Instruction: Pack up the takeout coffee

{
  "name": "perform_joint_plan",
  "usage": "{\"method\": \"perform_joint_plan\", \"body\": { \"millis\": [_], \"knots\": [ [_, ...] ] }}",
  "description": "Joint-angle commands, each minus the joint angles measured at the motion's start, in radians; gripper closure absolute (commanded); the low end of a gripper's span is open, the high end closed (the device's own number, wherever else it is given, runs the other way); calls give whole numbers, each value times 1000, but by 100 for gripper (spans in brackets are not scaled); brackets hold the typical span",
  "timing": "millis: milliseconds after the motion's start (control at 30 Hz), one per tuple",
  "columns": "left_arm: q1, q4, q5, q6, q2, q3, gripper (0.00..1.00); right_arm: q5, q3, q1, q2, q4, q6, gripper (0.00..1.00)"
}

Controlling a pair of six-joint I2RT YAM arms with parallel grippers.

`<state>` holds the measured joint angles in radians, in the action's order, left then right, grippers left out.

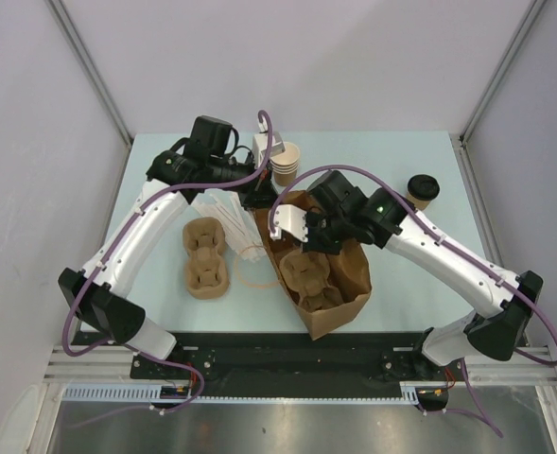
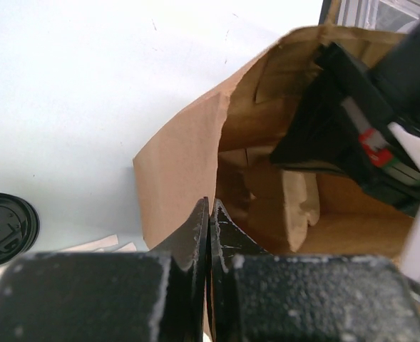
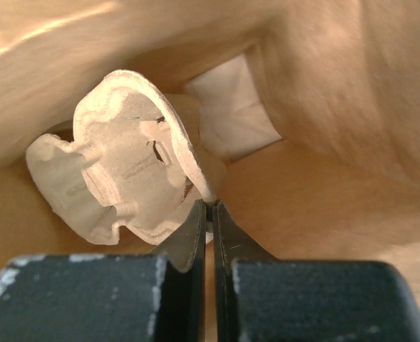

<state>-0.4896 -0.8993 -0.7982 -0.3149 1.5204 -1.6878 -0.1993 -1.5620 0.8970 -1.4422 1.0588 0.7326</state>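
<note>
Standing alone on the counter (image 1: 391,151) in the upper right of the overhead view, one lidded coffee cup (image 1: 423,190) sits well apart from the brown paper bag (image 1: 349,274), and neither arm touches it. A black lid (image 2: 3,228) also shows at the lower left edge of the left wrist view; I cannot tell whether it belongs to the same cup. The left gripper (image 2: 209,208) is clenched on the bag's rim, holding the mouth open. The right gripper (image 3: 208,206) is deep inside the bag, pinched on the edge of a pulp cup carrier (image 3: 117,167). A second carrier (image 1: 207,257) lies on the counter left of the bag, and a stack of lidless cups (image 1: 286,166) stands above the bag at top centre.

The cup probably has a thin paper wall that dents if squeezed hard, and it would be top-heavy and sloshy if filled. The lid is likely only pressed on, so lifting by it risks popping it off. A gentle hold across the body just below the lid, kept upright, looks safest.
</note>
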Motion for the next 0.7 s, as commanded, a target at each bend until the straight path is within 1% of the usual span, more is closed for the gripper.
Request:
{"method": "perform_joint_plan", "body": {
  "millis": [0, 267, 300, 367, 400, 467, 500, 567, 600, 667],
  "knots": [
    [-4, 31, -55, 2, -29, 8, 95, -37, 19, -58, -15, -92, -2, 100],
    [-4, 31, -47, 0, -28, 8, 95, -66, 17, -67, -57, -97, 22, 100],
    [-4, 31, -45, -1, -29, 10, 95, -54, 17, -66, -60, -98, 22, 92],
    [-4, 31, -44, -1, -29, 14, 94, -40, 10, -66, -64, -99, 16, 84],
    [-4, 33, -44, -3, -26, 14, 95, -35, 3, -63, -63, -102, 10, 74],
    [-3, 31, -38, -3, -23, 13, 95, -35, -26, -58, -67, -95, -1, 68],
    [-4, 30, -36, -1, -22, 11, 94, -34, -36, -55, -66, -92, -5, 60],
    [-4, 28, -29, -1, -16, 10, 94, -32, -78, -43, -67, -86, -15, 55],
    [-4, 23, -24, -3, -14, 8, 94, -31, -92, -38, -69, -82, -18, 47],
    [-4, 23, -21, -4, -8, 8, 95, -31, -124, -29, -70, -74, -32, 42]
  ]
}}
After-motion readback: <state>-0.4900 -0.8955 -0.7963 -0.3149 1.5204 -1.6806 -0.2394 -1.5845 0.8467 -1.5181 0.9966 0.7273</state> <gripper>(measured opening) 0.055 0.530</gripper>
